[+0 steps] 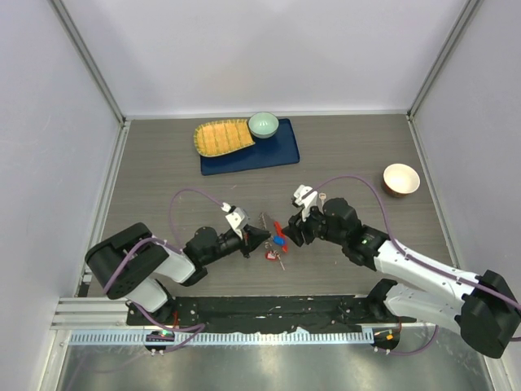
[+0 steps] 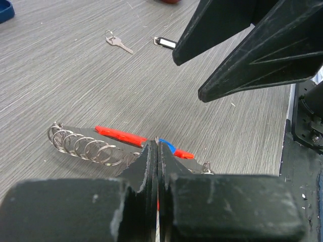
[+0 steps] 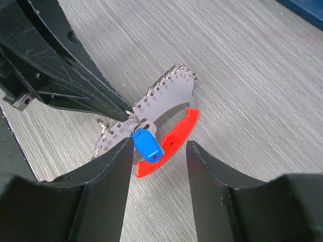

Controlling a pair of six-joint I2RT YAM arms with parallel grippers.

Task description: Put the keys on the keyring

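Middle of the table (image 1: pixel 163 163), toward the near edge. The left gripper (image 1: pixel 262 237) has its jaws pressed together, pinching a small wire ring of the keyring (image 3: pixel 166 96). The keyring is held up off the table, with its curved red tag (image 3: pixel 176 133) on the right arm's side. The right gripper (image 1: pixel 291 235) has its jaws apart, straddling the blue-headed key (image 3: pixel 147 144) just beside the pinched ring. The grippers are nearly tip to tip. The red-headed key (image 1: pixel 270 255) hangs from the keyring. Bare tabletop reaches back to the blue tray (image 1: pixel 281 151). The tan bowl (image 1: pixel 401 179) is well off right. A silver key (image 2: pixel 120 44) lies apart.
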